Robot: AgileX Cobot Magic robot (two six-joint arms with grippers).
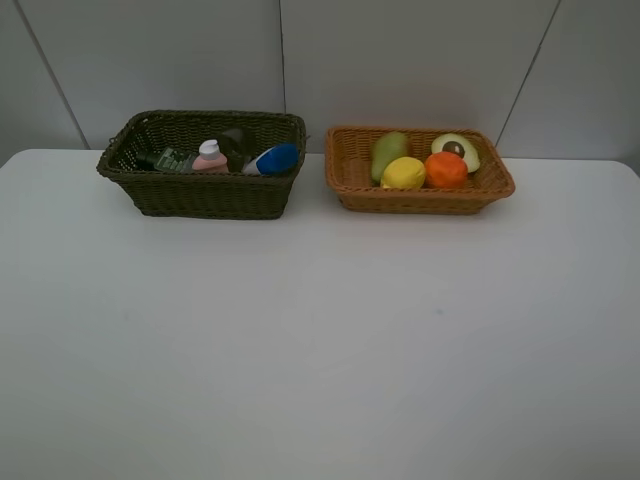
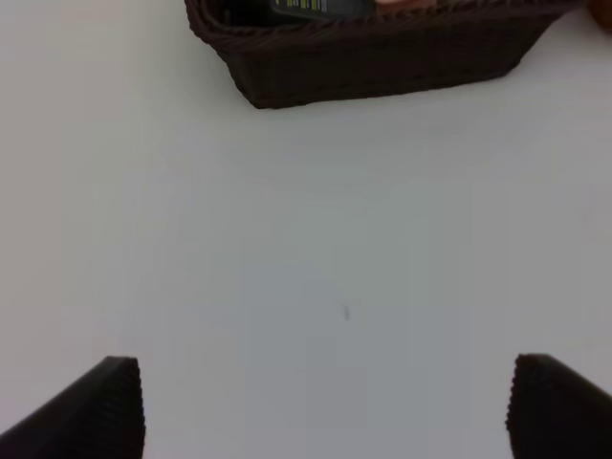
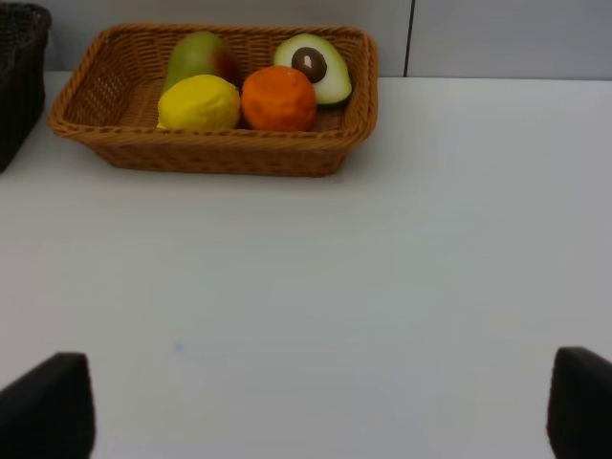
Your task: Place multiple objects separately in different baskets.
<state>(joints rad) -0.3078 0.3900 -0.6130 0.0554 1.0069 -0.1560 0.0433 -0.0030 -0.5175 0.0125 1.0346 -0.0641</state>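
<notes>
The dark brown-green basket [image 1: 200, 192] stands at the back left and holds the dark green bottle [image 1: 172, 160], the pink bottle [image 1: 209, 158] and the white blue-capped bottle [image 1: 273, 159]. Right of it, the light orange basket [image 1: 420, 198] holds the pear [image 1: 388, 152], lemon [image 1: 403, 173], orange [image 1: 446, 169] and avocado half [image 1: 457, 150]. My left gripper [image 2: 335, 411] is open over bare table, short of the dark basket [image 2: 382, 62]. My right gripper [image 3: 316, 406] is open too, well back from the orange basket [image 3: 210, 153]. Neither arm shows in the high view.
The white table [image 1: 320, 340] spreads wide in front of both baskets. A grey panelled wall [image 1: 400, 60] rises right behind them. A narrow gap separates the two baskets, and the dark basket's corner [image 3: 19, 76] shows in the right wrist view.
</notes>
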